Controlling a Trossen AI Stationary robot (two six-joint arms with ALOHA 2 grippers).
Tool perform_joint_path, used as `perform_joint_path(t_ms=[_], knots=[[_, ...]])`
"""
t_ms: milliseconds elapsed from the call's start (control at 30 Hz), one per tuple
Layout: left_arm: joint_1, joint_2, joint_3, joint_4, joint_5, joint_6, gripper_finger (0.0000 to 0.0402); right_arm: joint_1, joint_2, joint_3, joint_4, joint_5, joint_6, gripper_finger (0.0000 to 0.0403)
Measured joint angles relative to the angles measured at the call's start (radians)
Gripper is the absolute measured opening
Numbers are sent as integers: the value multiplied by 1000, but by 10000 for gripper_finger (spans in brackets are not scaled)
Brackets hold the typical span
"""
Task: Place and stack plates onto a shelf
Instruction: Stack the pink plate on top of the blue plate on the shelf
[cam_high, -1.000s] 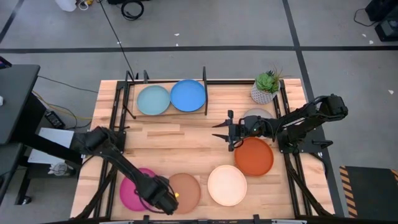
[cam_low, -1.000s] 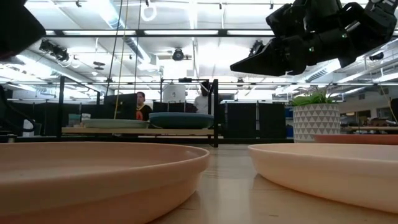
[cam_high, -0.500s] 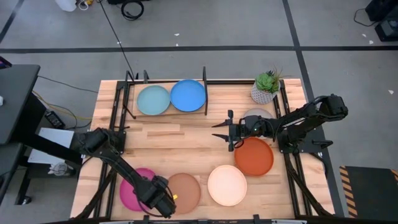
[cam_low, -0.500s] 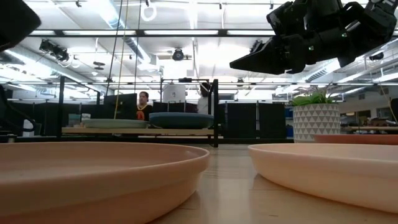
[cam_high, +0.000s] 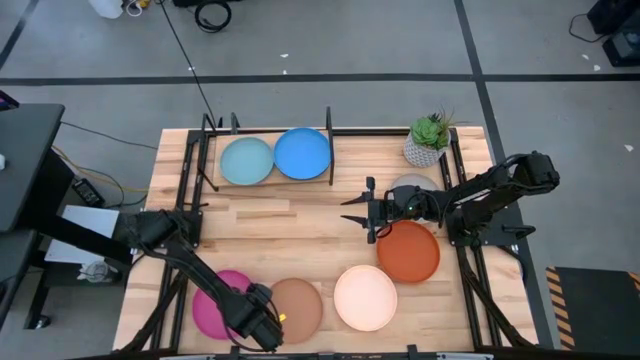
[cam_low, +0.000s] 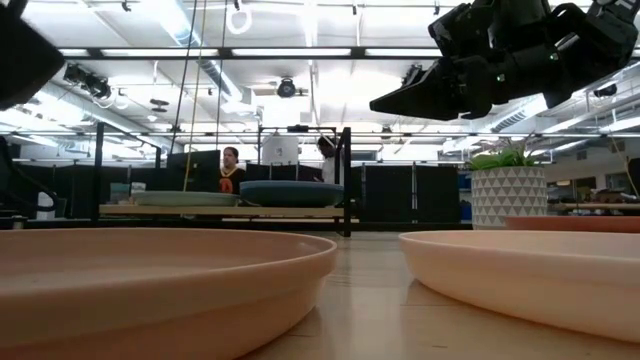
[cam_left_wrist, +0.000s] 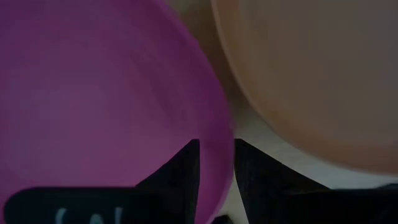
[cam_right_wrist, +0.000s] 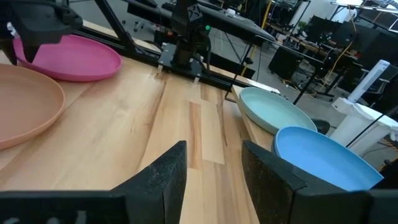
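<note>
Fingers of left gripper (cam_left_wrist: 216, 168) straddle rim of magenta plate (cam_left_wrist: 93, 93) at desk's near left, tan plate (cam_high: 297, 304) just beside. Right gripper (cam_high: 352, 212) fingers spread, empty, above desk (cam_high: 290, 235) centre. Pale blue-green plate (cam_high: 246, 160) and bright blue plate (cam_high: 302, 153) sit on shelf (cam_high: 212, 180). Orange-red plate (cam_high: 409, 250), cream plate (cam_high: 365, 297) on desk.

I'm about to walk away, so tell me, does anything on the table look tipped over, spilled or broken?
Nothing stands out. The pale blue-green plate and the bright blue plate lie flat side by side on the shelf. The plant pot stands upright. The left gripper is astride the magenta plate's rim.
</note>
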Motion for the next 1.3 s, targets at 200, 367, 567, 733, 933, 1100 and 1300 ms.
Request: perform_joint_path(t_ms=[200, 367, 567, 733, 933, 1100, 1300], knots=[[1, 5, 0, -15, 15, 20, 80, 0, 0, 0, 0, 0, 0, 159], [1, 3, 2, -53, 74, 27, 16, 0, 0, 0, 0, 0, 0, 159], [3, -48, 40, -162, 58, 67, 16, 0, 0, 0, 1, 0, 0, 159], [37, -129, 73, -258, -59, 154, 16, 0, 0, 0, 1, 0, 1, 159], [110, -177, 76, -286, -90, 529, 16, 0, 0, 0, -4, 0, 13, 159], [195, -170, 75, -417, -110, 931, 15, 0, 0, 0, -27, 0, 32, 159], [302, -174, 100, -432, -134, 1268, 17, 0, 0, 0, -81, 6, 68, 159]])
